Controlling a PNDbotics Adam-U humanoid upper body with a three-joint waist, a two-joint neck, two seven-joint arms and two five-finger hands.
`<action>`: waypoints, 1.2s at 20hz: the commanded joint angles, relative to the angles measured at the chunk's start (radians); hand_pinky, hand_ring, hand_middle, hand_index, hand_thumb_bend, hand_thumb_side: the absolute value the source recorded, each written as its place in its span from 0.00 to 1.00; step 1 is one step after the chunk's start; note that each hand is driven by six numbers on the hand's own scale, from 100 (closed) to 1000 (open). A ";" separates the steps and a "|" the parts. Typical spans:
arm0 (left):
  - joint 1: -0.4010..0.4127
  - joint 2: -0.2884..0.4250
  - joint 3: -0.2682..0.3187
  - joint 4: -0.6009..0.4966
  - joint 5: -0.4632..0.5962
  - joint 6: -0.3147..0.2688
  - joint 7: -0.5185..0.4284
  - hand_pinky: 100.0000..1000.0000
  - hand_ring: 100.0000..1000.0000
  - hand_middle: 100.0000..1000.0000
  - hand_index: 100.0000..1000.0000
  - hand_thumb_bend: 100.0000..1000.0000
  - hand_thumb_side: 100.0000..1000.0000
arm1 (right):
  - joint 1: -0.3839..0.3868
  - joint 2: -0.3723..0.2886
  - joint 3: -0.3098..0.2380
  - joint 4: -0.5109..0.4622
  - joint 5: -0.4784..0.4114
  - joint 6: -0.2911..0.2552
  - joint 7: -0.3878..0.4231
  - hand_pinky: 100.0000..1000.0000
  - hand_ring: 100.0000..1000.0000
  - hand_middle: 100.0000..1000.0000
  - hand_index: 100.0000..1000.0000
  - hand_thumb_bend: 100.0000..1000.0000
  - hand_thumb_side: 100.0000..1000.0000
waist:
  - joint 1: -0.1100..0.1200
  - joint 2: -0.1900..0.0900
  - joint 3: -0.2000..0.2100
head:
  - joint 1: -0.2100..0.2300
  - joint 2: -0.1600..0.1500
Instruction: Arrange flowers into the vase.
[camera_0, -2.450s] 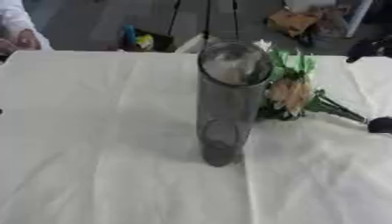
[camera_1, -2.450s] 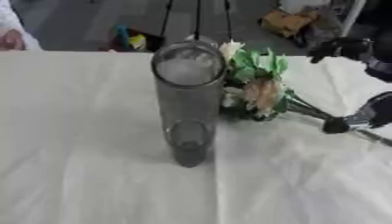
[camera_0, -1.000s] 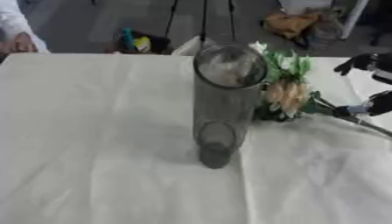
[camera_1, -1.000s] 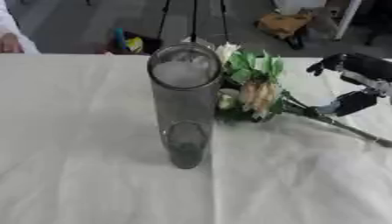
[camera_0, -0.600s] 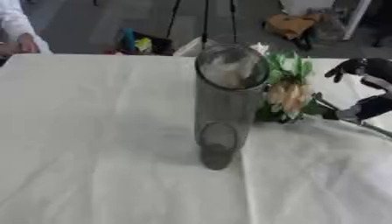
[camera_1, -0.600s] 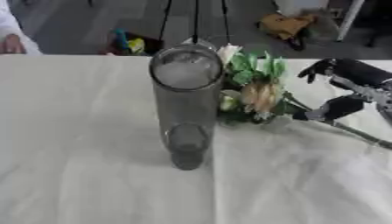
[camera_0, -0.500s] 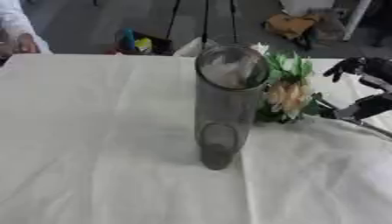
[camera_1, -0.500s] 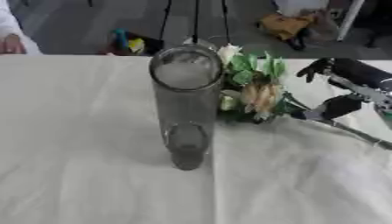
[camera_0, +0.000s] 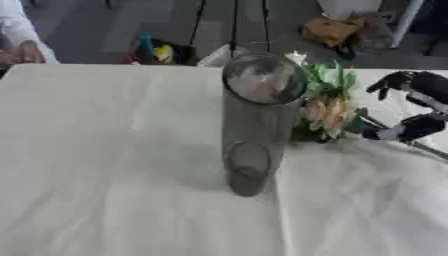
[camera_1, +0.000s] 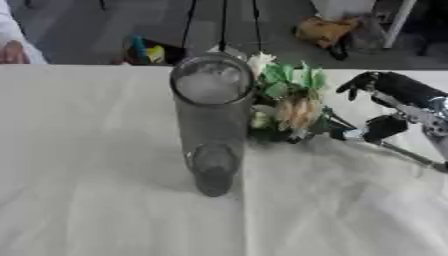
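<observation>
A tall clear glass vase (camera_1: 210, 125) stands upright in the middle of the white-clothed table (camera_1: 87, 190). Just to its right a bunch of flowers (camera_1: 293, 107) lies on the cloth: pale cream blooms and green leaves, heads close to the vase. Their thin stems (camera_1: 407, 152) run off to the right. My right hand (camera_1: 398, 92) reaches in from the right, just past the blooms and above the stems. Its fingers are spread above and the thumb sits low by the stems, with nothing held. My left hand does not show.
The table's far edge runs just behind the vase. On the floor beyond it are a brown bag (camera_1: 324, 30), a yellow and blue item (camera_1: 144, 50) and thin dark stand legs. A person's hand (camera_1: 13, 52) rests at the far left edge.
My right hand has come in from the right edge, leftward toward the flowers. The vase and the flowers have stayed put.
</observation>
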 joint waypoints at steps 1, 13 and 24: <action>-0.011 0.002 -0.010 -0.018 -0.006 -0.001 -0.003 0.52 0.69 0.73 0.92 0.00 1.00 | -0.016 -0.020 -0.009 0.004 0.015 0.000 -0.018 0.74 0.83 0.51 0.79 0.54 0.58 | -0.014 0.002 0.002 | -0.006 -0.014; -0.013 -0.004 -0.011 -0.018 -0.014 -0.003 -0.004 0.52 0.69 0.73 0.92 0.00 1.00 | -0.014 -0.007 -0.011 0.036 0.044 -0.003 -0.063 0.73 0.82 0.48 0.78 0.52 0.50 | -0.012 0.018 0.011 | -0.018 -0.024; -0.012 -0.007 -0.012 -0.018 -0.018 -0.002 -0.006 0.52 0.69 0.73 0.92 0.00 1.00 | -0.006 -0.014 -0.019 0.059 0.063 0.009 -0.110 0.71 0.81 0.46 0.76 0.40 0.47 | -0.010 0.025 0.009 | -0.020 -0.025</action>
